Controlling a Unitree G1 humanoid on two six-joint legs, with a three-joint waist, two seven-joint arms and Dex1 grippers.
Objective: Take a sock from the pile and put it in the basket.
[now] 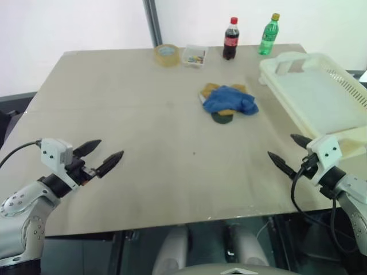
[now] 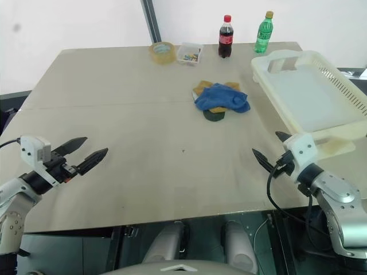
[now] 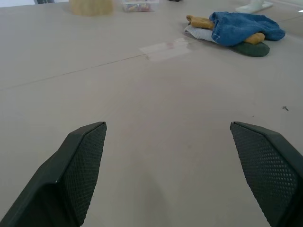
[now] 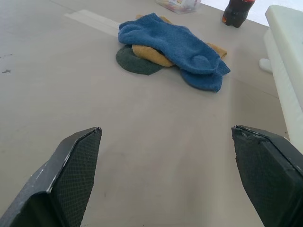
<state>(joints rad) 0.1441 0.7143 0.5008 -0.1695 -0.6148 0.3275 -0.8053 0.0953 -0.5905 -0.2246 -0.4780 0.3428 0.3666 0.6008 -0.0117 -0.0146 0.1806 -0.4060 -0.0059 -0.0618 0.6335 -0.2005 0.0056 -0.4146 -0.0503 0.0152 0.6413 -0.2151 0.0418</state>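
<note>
At the near left edge of the counter point(image 1: 143, 149) the left gripper point(image 1: 104, 154) hovers just above the wood, its two black fingers spread apart with nothing between them, pointing in toward the middle. Far back on the counter, a roll of tape point(image 1: 166, 54) sits beside a small clear box of coloured bits point(image 1: 194, 55), and next to that stands a dark cola bottle point(image 1: 230, 39).

In the middle of the far half lies the pile point(image 1: 228, 102). The blue sock point(image 1: 230, 99) is draped over the top of it, crumpled, with mustard-yellow socks point(image 4: 149, 54) poking out from underneath, a dark green sock point(image 4: 137, 61) at the near side, and a pale grey one point(image 3: 200, 33) showing at the left edge. Both grippers are well apart from it.

A green bottle point(image 1: 268, 34) stands near the far right corner. The big cream-white basket point(image 1: 275, 71) takes up the right side of the counter, tilted slightly, near the pile but not touching it. Just in front of its near end is the right gripper point(image 1: 292, 151), fingers wide apart and empty, aimed inward toward the counter's middle.
</note>
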